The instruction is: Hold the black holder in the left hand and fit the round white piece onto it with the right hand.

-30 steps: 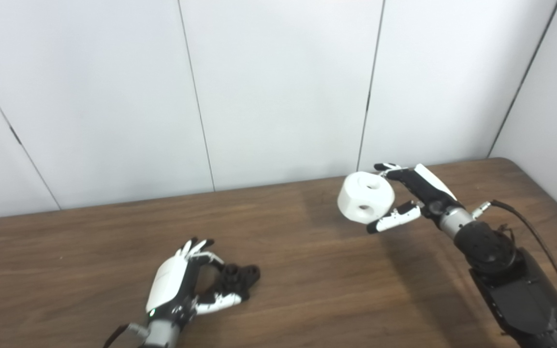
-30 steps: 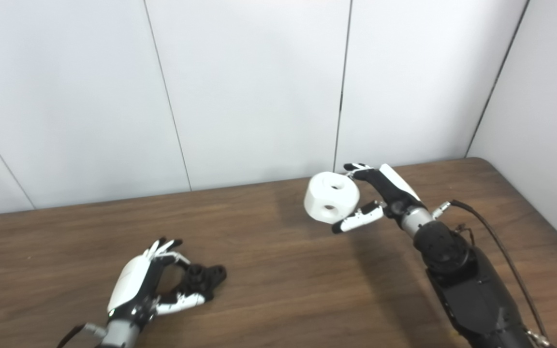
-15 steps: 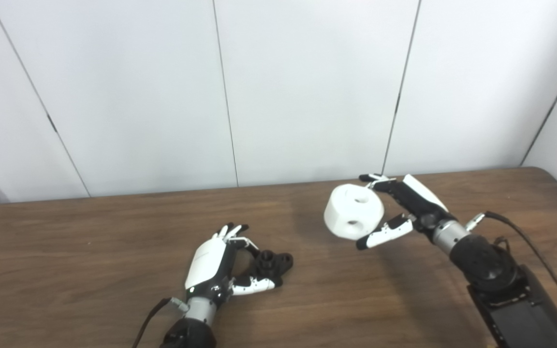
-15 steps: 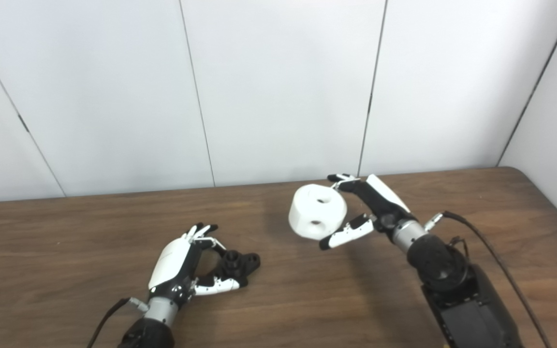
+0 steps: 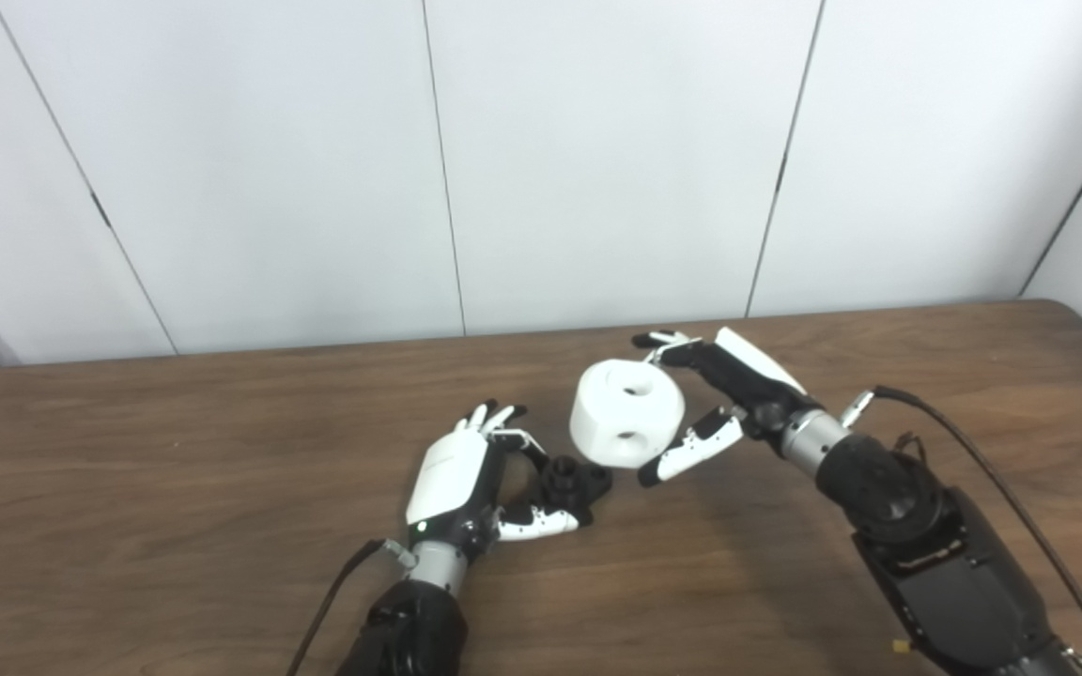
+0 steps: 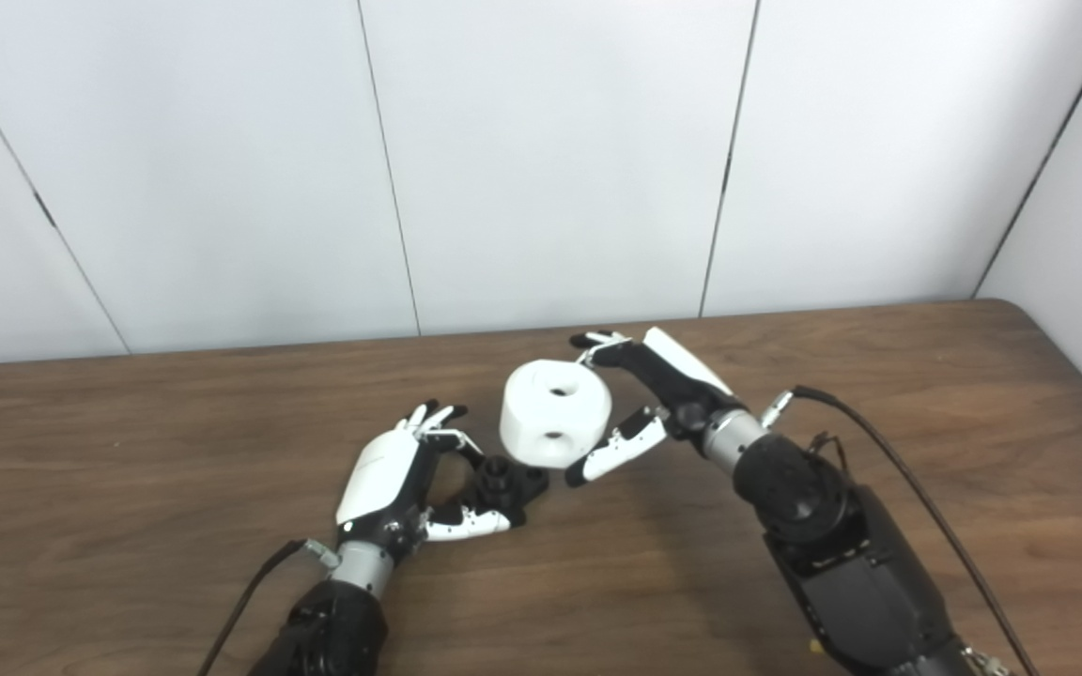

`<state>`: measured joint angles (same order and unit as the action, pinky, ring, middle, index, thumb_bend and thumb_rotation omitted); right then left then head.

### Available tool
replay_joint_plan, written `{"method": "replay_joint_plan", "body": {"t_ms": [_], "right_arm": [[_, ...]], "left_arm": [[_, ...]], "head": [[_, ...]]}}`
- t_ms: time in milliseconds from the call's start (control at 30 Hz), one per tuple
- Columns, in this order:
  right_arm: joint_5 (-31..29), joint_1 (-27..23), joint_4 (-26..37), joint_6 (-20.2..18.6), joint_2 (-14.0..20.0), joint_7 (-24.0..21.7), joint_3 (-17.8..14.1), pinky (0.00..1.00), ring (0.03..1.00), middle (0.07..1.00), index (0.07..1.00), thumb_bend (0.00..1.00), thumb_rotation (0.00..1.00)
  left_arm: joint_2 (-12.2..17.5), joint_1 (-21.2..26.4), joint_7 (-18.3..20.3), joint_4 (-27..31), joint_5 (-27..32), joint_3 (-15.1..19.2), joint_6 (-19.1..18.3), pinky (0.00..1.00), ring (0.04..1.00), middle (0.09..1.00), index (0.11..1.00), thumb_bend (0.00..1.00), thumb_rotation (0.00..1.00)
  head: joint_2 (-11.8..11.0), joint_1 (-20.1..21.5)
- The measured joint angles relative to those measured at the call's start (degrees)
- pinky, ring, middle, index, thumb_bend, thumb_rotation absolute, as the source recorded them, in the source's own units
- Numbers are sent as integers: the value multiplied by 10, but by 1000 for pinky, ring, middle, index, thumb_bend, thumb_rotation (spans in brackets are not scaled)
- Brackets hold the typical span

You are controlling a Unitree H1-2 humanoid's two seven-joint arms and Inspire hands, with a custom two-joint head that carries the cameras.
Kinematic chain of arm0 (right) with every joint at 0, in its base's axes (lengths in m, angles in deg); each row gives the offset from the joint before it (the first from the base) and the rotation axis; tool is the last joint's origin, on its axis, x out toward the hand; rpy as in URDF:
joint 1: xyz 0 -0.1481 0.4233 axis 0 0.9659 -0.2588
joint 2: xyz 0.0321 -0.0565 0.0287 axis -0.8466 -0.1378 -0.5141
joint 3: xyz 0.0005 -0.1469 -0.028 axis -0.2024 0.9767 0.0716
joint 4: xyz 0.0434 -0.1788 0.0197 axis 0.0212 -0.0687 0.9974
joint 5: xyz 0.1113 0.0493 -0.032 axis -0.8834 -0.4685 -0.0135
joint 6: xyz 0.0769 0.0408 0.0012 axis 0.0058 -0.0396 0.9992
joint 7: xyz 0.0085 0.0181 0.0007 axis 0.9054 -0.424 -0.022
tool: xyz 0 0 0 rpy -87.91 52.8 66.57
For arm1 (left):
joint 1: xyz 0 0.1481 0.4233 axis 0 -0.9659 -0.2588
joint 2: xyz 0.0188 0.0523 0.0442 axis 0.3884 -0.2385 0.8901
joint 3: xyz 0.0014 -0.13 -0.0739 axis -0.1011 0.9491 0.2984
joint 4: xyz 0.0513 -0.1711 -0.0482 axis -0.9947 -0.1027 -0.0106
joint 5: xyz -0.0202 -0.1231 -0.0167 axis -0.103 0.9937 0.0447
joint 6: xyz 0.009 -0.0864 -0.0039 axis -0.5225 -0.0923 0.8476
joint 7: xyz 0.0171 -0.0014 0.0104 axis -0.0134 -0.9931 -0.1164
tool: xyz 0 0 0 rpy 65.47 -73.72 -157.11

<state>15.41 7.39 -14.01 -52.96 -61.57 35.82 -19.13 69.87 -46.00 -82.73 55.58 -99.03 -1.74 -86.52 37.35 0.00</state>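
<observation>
On a bare wooden counter [image 5: 175, 526] before white wall panels [image 5: 597, 160], the left robot hand [image 5: 466, 474] curls around the black holder [image 5: 575, 482]. Just right and above it, the right robot hand [image 5: 719, 399] pinches the white piece [image 5: 626, 425], a rounded drum with two holes showing.

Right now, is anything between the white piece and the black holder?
Nothing. In both eye views the lower left edge of the round white piece, held by the right hand, meets the black holder in the left hand.
</observation>
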Motion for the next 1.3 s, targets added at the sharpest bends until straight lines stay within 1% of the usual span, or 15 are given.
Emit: {"method": "replay_joint_plan", "body": {"t_ms": [100, 233, 500, 667, 1000, 1200, 1300], "right_arm": [[0, 0, 0, -1, -1, -8, 5, 965, 1000, 935, 476, 511, 130], [0, 0, 0, -4, -4, -12, 5, 969, 1000, 939, 476, 511, 130], [1, -6, 1, -4, -9, -19, 15, 973, 1000, 940, 477, 511, 131], [1, -6, 12, -15, -9, -28, 19, 972, 1000, 942, 477, 512, 130], [1, -4, 13, -17, -13, -35, 26, 967, 1000, 943, 477, 513, 128], [4, 3, 13, -17, -24, -35, 35, 956, 1000, 938, 477, 514, 129], [10, 2, 13, -17, -23, -35, 36, 957, 1000, 939, 477, 513, 129]], "left_arm": [[-2, 0, -2, 0, -1, -5, -2, 1000, 1000, 913, 478, 522, 47], [-2, 0, -3, 1, -1, -7, -3, 1000, 1000, 915, 478, 523, 48], [-5, -4, -3, 7, -1, -10, -11, 1000, 1000, 912, 478, 523, 49], [-6, -9, -3, 16, 0, -11, -17, 1000, 1000, 911, 478, 523, 49], [-6, -18, -2, 31, -1, -17, -23, 1000, 1000, 913, 478, 523, 49], [-6, -25, 1, 41, -1, -18, -27, 1000, 1000, 912, 477, 523, 48], [-6, -25, 1, 41, -1, -18, -27, 1000, 1000, 911, 477, 522, 48]], "head": [[2, 0], [11, -1], [15, -4], [20, -5], [28, -6], [28, -4], [26, -2]]}}
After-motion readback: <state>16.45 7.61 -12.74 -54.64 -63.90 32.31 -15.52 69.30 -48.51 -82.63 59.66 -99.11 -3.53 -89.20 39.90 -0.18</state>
